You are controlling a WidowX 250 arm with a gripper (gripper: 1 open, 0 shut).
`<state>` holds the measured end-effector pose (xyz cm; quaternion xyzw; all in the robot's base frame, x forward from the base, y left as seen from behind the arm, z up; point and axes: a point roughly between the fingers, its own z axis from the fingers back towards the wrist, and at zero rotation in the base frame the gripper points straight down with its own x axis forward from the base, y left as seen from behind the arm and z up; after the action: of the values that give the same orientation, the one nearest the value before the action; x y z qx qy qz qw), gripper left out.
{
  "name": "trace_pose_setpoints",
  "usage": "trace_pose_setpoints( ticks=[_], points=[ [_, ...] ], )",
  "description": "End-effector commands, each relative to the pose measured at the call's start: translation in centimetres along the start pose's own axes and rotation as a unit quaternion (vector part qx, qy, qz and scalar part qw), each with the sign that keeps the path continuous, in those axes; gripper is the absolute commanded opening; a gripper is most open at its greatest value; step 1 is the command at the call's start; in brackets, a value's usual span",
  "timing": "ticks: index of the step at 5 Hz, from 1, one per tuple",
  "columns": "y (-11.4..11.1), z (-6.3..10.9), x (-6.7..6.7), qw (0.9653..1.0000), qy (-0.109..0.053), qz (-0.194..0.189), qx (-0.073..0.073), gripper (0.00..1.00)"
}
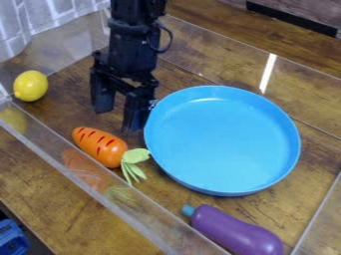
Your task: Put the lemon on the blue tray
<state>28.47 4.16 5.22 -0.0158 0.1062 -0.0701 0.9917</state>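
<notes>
In the camera view, the gripper [118, 108] hangs with jaws spread and empty just left of the tray [221, 137], above the carrot [100, 144], while the lemon [31, 86] lies well apart at the left.

Glossy plastic blue tray [221, 138], smooth lemon [31, 86], wood-grain table [54, 149], shiny eggplant [236, 234]

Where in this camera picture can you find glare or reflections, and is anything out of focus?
In the camera view, a bright white streak of glare lies on the clear wall beyond the blue tray; the clear wall beside the lemon shows hazy reflections; the whole picture is slightly soft, nothing singled out.
</notes>
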Motion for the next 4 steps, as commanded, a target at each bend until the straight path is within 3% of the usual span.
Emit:
trace_pose_setpoints(
  ticks=[1, 4],
  points=[
    [0.80, 0.96, 0.46, 0.9997, -0.024, 0.007, 0.004, 1.00],
    [1.37, 0.47, 0.46, 0.9997, -0.025, -0.001, 0.001, 1.00]
  ],
)
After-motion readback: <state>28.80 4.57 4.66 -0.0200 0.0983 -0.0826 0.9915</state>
